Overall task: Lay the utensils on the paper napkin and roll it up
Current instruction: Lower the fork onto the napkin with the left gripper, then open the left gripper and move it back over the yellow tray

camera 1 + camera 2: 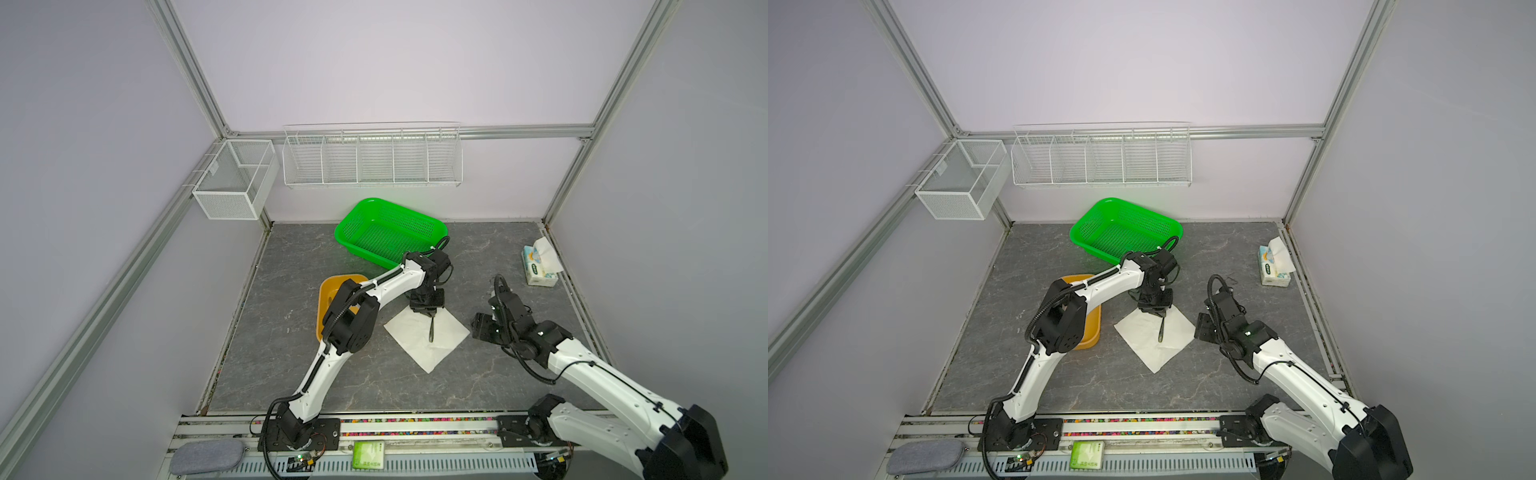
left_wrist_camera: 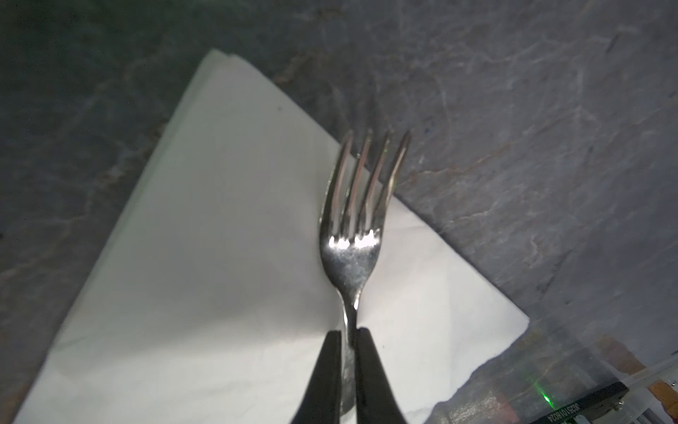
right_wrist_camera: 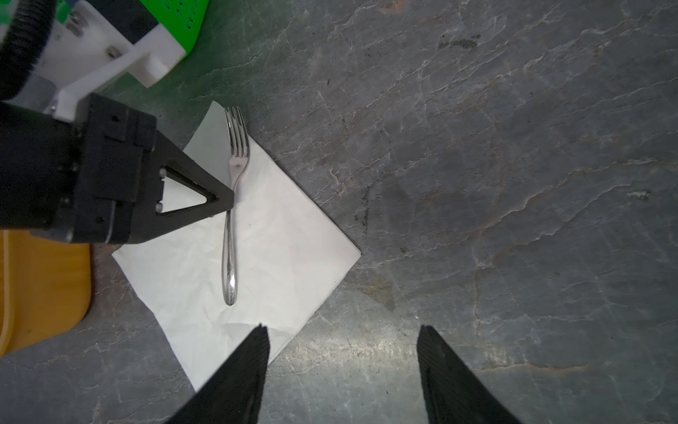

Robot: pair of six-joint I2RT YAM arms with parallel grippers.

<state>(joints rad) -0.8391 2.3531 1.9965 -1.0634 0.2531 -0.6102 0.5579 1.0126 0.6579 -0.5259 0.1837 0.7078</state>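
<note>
1 fork (image 3: pixel 230 257) — neck hidden inside left gripper (image 2: pixel 350 332); orange tray (image 1: pixel 332 284) half-covered.

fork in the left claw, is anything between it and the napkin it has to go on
Nothing visible does. The left claw pinches the fork at its neck right over the bare paper napkin; no other thing lies on the sheet. The right claw stands open to the side, clear of the fork.
</note>
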